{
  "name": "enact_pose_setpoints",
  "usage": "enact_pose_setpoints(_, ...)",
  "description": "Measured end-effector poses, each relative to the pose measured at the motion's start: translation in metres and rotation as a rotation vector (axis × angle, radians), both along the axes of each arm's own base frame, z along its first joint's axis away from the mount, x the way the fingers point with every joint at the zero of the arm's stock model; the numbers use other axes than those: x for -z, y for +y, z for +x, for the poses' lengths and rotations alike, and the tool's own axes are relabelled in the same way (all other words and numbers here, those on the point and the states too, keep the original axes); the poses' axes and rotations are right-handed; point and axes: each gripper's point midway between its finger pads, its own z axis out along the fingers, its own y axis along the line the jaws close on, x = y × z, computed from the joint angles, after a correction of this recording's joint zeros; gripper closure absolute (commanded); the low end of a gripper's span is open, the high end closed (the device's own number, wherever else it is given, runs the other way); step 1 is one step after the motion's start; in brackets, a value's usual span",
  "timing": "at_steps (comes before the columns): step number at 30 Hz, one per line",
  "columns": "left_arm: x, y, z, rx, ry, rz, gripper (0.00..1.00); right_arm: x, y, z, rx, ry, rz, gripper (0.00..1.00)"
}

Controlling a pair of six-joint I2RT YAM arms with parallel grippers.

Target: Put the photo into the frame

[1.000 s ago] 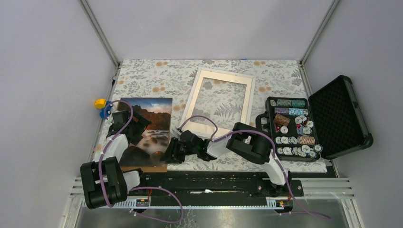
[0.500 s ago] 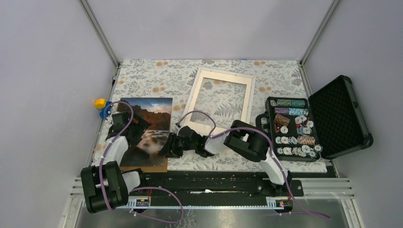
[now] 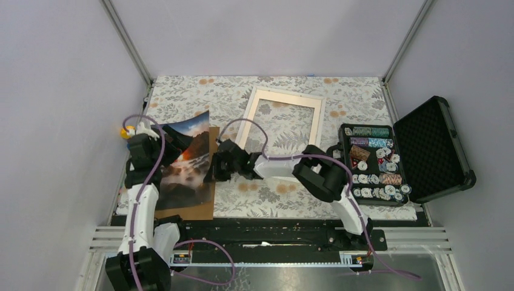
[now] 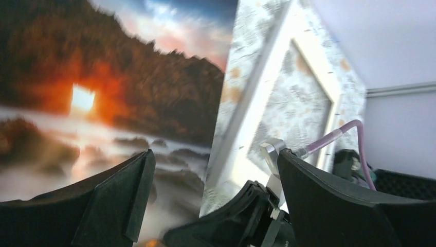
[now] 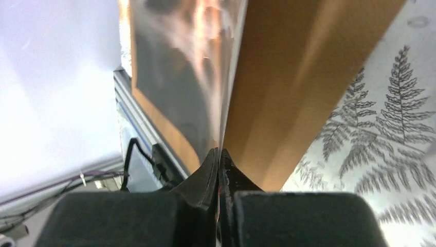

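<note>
Floral tablecloth [image 3: 182,97]: my right gripper [image 3: 213,170] pinches the photo [image 3: 185,159] by its edge, tilted up at eight o'clock from the frame [image 3: 283,93]; my left gripper [image 4: 213,164] hangs spread wide.

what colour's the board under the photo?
Plain brown board, no print on it. It shows best in the right wrist view, right beside the lifted photo.
</note>
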Motion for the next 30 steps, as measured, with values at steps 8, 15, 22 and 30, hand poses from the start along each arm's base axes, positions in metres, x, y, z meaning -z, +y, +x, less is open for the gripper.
enact_pose_setpoints(8, -0.113, -0.035, 0.032, 0.214, -0.184, 0.045, 0.05, -0.156, -0.065, 0.046, -0.074, -0.213, -0.036, 1.0)
enact_pose_setpoints(15, -0.15, -0.108, 0.024, 0.506, -0.271, -0.024, 0.02, -0.247, -0.211, 0.096, 0.039, -0.377, -0.18, 1.0)
enact_pose_setpoints(22, -0.138, -0.141, 0.025, 0.617, -0.241, -0.097, 0.02, -0.243, -0.313, 0.074, 0.064, -0.357, -0.497, 1.0)
enact_pose_setpoints(30, -0.105, -0.186, 0.025, 0.759, -0.138, -0.166, 0.02, -0.289, -0.377, 0.062, 0.162, -0.448, -0.735, 1.0)
